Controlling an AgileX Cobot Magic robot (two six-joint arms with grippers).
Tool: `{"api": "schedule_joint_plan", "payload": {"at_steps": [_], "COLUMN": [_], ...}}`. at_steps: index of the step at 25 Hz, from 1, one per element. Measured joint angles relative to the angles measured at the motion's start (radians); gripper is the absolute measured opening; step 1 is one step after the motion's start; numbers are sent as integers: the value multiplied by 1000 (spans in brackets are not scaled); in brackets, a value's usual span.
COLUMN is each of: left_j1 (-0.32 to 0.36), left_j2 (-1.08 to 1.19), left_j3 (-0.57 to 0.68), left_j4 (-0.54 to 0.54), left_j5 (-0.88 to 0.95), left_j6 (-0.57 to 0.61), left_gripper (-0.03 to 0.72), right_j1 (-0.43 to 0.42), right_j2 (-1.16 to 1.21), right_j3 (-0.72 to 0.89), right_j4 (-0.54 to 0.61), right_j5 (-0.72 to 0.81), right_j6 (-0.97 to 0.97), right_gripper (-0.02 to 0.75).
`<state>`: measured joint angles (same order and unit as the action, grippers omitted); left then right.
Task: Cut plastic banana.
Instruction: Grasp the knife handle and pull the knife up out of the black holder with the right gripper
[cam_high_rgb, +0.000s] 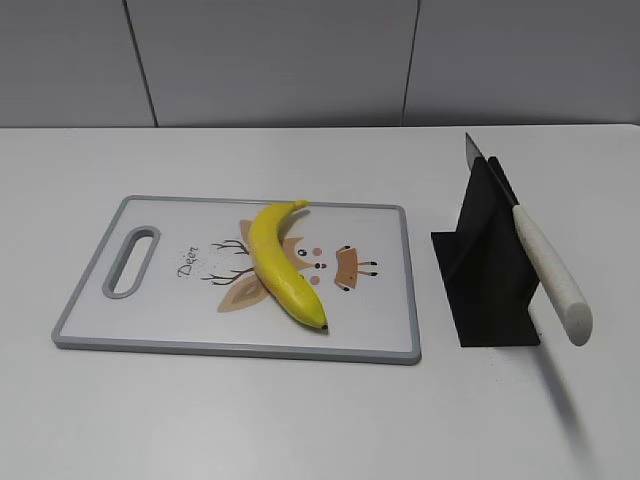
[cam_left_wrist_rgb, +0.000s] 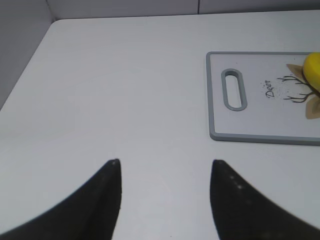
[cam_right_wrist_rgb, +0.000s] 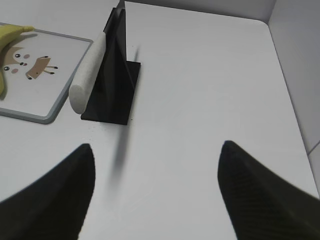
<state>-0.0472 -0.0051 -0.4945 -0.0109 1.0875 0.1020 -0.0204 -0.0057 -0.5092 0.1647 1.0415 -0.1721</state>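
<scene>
The white table (cam_high_rgb: 300, 420) carries two items directly. A grey-rimmed cutting board (cam_high_rgb: 150, 310) lies flat at left-centre, its handle slot toward the left. A black knife stand (cam_high_rgb: 485, 275) sits just right of the board, apart from it, casting a shadow toward the near edge.

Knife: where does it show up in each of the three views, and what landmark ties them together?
Exterior view: knife leans in the black stand, right of the cutting board.
Left wrist view: not in it.
Right wrist view: only its pale handle shows, upper left, against the stand's left side.
Shared landmark: the cutting board, in all three views.
</scene>
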Motion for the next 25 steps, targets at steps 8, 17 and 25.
{"api": "schedule_joint_plan", "payload": {"at_steps": [8,17,25], "left_j1": [0,0,0], "left_j2": [0,0,0], "left_j3": [0,0,0], "left_j4": [0,0,0], "left_j5": [0,0,0], "left_j6": [0,0,0], "left_gripper": [560,560,560], "right_j1": [0,0,0], "right_j2": [0,0,0], "right_j3": [0,0,0], "right_j4": [0,-2,-67], "right_j5": [0,0,0], "right_j6": [0,-3,-13], "right_gripper": [594,594,594]}}
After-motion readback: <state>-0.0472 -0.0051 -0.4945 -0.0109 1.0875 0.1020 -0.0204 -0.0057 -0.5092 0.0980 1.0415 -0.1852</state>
